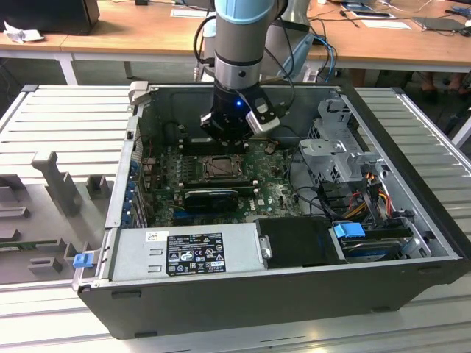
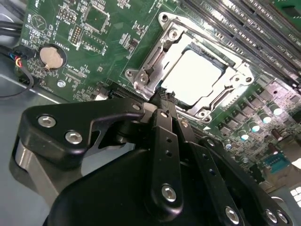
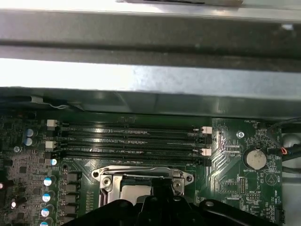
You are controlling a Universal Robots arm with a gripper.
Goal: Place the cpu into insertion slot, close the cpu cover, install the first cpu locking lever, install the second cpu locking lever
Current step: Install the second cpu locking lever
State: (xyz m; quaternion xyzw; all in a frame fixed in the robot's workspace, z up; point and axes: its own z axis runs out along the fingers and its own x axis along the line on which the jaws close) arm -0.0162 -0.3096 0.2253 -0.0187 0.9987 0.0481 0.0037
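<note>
The cpu (image 2: 193,75) lies with its pale silver face up in the insertion slot (image 1: 219,169) on the green motherboard. The cpu cover (image 2: 164,47), a metal frame with a window, lies flat around the chip; the same cpu cover (image 3: 141,175) shows in the first wrist view. My gripper (image 2: 164,95) is shut, its black fingertips pressed together right at the socket frame's edge. I cannot tell whether they touch it or pinch a lever. From outside, the gripper (image 1: 224,140) hangs over the board just behind the socket.
Memory slots (image 3: 131,139) run along the socket's far side, below the case wall (image 3: 150,80). A coin battery (image 2: 51,56) sits beside the socket. A long black card (image 1: 212,197), the power supply (image 1: 188,254) and a drive cage (image 1: 338,147) crowd the case.
</note>
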